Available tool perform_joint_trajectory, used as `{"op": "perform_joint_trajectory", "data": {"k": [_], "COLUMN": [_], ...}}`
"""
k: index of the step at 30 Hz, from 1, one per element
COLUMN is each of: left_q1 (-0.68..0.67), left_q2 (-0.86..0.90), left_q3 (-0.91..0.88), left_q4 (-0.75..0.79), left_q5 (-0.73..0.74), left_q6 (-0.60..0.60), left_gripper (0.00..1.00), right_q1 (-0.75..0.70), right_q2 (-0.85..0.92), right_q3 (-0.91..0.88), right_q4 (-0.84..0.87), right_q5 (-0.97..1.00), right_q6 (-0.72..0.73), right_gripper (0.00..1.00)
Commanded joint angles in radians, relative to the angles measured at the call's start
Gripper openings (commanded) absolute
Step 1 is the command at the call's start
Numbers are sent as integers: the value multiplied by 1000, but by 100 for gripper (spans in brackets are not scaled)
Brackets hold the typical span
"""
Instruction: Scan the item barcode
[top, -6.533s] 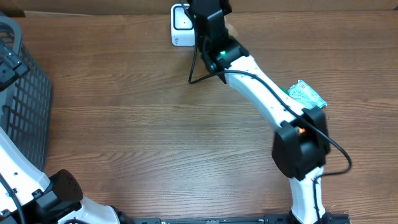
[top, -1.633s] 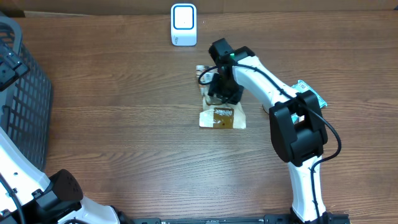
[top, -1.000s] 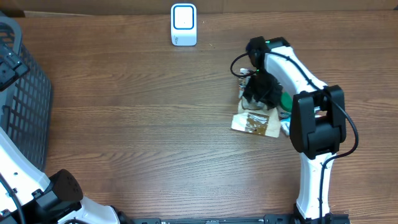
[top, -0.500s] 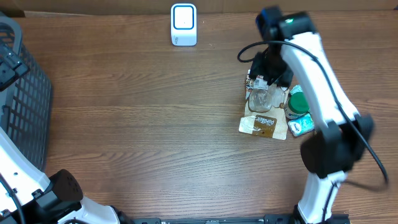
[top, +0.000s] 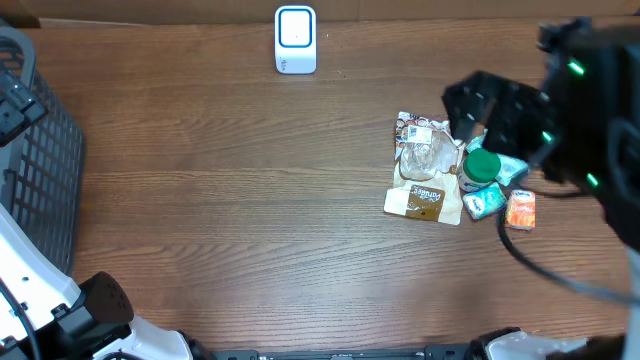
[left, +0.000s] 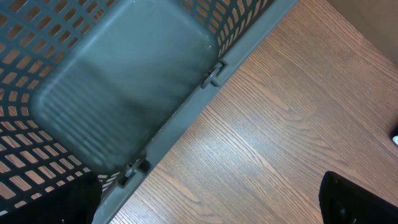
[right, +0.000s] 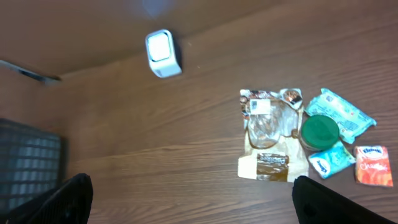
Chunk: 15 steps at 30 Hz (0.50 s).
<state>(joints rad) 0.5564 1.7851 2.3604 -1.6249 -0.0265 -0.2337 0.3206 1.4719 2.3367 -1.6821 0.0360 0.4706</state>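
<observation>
One change from half a second ago: the right gripper (right: 189, 190) has let go of the snack bag (top: 425, 172) and risen high, a blur close to the overhead camera. Its fingers stand wide apart with nothing between them. The bag lies flat where it was, right of the scanner (top: 295, 40) and nearer the robot, touching a green-lidded jar (top: 483, 166). The left gripper (left: 211, 199), equally wide, hangs over the basket (left: 124, 93), far left of the scanner.

Overhead, my right arm (top: 575, 110) is a dark blur running off the right edge, covering part of the teal pack (right: 342, 113). The print on the snack bag (top: 425, 180) is too small to read. The basket (top: 40, 150) is cut off left.
</observation>
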Motion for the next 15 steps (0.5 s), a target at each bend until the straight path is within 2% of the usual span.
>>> {"op": "perform_joint_trajectory", "data": {"k": [1,5,10,15], "left_q1": [-2,-2,-2,-2], "left_q2": [-5,-5,-5,-5], "left_q3": [-4,-4,-4,-4], "left_q4": [2,2,2,2], "left_q5": [1,1,1,1], "left_q6": [-10,-10,-10,-10], "left_gripper": [99,100,100,100], "right_q1": [0,0,-8,-77], "right_q2": [-67,-145,-222,-310], "right_q3": [6,6,-8,-162], "right_q4": [-11,-11,-3,152], "right_q5": [-12,-11,164,93], "right_q6": [-8,-8,-10,-206], "right_gripper": [100,100,100,100]}}
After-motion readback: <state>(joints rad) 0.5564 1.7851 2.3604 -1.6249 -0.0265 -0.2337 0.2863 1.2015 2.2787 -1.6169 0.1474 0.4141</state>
